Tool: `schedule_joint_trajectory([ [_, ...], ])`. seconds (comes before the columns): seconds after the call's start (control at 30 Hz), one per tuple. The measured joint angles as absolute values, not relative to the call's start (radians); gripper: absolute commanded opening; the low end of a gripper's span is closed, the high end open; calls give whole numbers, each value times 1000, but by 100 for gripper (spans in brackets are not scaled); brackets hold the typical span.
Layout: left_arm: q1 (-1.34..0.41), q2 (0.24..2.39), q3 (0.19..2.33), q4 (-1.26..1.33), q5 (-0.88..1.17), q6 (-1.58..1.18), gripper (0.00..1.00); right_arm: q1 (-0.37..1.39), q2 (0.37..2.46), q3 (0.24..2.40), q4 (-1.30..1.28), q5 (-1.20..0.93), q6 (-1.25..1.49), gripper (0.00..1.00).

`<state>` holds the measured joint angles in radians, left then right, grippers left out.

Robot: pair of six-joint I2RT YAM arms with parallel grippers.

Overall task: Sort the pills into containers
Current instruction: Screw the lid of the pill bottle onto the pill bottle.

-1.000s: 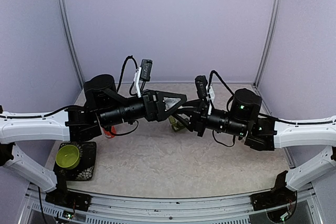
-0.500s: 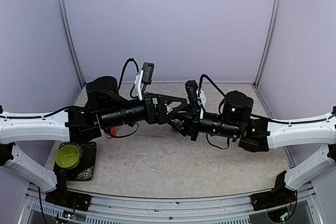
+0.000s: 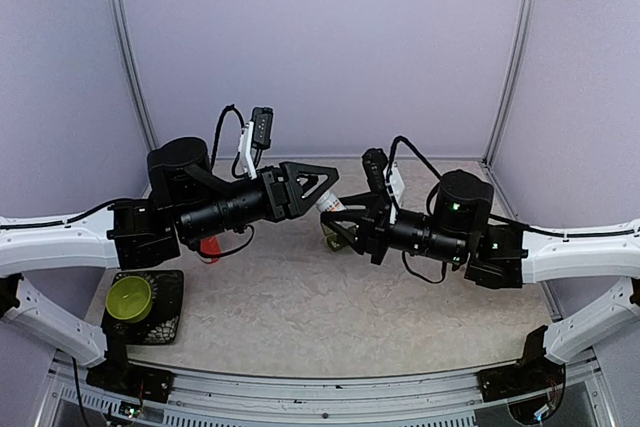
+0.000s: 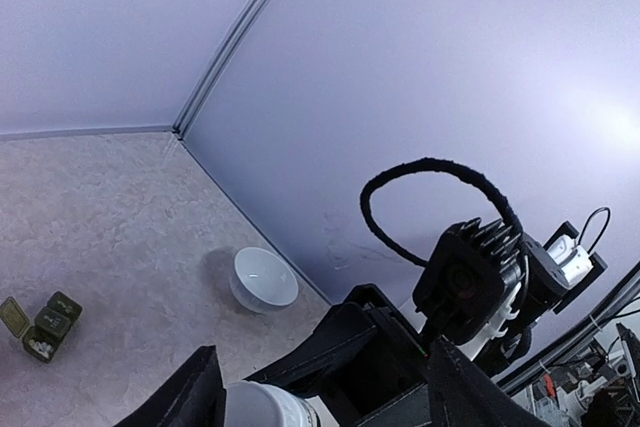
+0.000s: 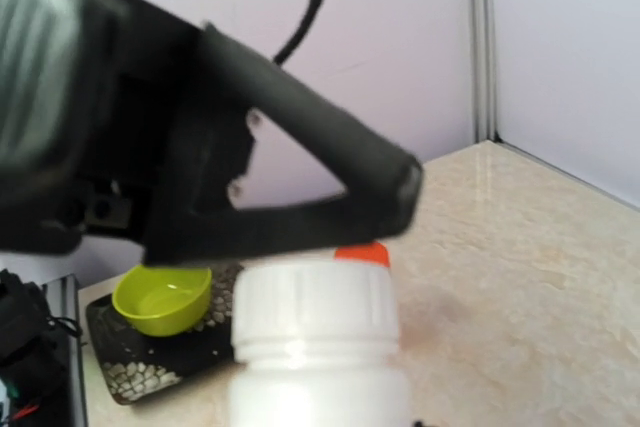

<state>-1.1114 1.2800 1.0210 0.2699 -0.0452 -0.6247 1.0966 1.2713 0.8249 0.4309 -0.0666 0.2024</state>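
So, against a second ago, the left arm is seen lifted and pulled back toward its own side, and the left gripper [image 3: 326,187] is narrowed from the wide spread it had. The right arm is drawn back to the right after its lean in, and a white bottle [image 3: 331,205] is now exposed between the two tools.

Both forearms are stretched almost level toward the middle of the table [image 3: 300,307], tips nearly meeting. The bottle is gripped at its body by the right gripper [image 3: 343,219]. The left fingers [image 4: 195,392] are set either side of its cap with a gap on one side, so nothing is clamped there.

The pill box [image 4: 45,319] is left on the table with lids flipped up, and pills [image 4: 38,348] are seen in an end cell.
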Motion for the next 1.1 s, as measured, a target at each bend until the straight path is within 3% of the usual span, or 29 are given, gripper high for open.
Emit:
schedule_joint_trajectory([
  [0.4,-1071,1339,1123,99,-38,-717,69,1097,1231,823,386,18,135,0],
  [0.93,-1060,1370,1154,35,1,-751,35,1111,1226,823,348,79,83,0],
  [1.03,-1059,1374,1154,35,5,-752,34,1113,1226,823,347,87,78,0],
  [1.1,-1056,1375,1154,35,11,-752,40,1113,1226,823,344,91,76,0],
])
